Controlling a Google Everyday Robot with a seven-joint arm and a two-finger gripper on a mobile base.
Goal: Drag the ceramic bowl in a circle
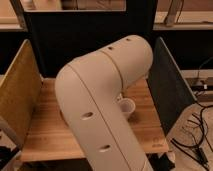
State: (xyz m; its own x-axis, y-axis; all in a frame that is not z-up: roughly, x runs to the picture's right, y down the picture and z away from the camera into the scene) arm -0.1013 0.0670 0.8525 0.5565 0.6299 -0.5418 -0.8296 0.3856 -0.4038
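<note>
The gripper is out of sight, somewhere behind the robot's own arm, so I cannot tell whether it is released or grasping anything. The arm (100, 110) fills the middle of the view: a thick, smooth, cream-coloured limb bent at an elbow, rising from the lower centre and angling up to the right, with small oval holes along its shell. It covers the middle of the wooden table (45, 130) beneath it.

The ceramic bowl cannot be seen; if it is on the table, the arm hides it.

Just beside the arm's right edge, a small translucent white cup (127, 106) stands upright on the wood, partly covered by the arm.

A tall yellow panel (17, 95) stands along the table's left side, and a dark grey panel (167, 90) along its right. A dark board (75, 40) closes the back. Black cables (197, 135) lie tangled on the floor to the right of the table.
</note>
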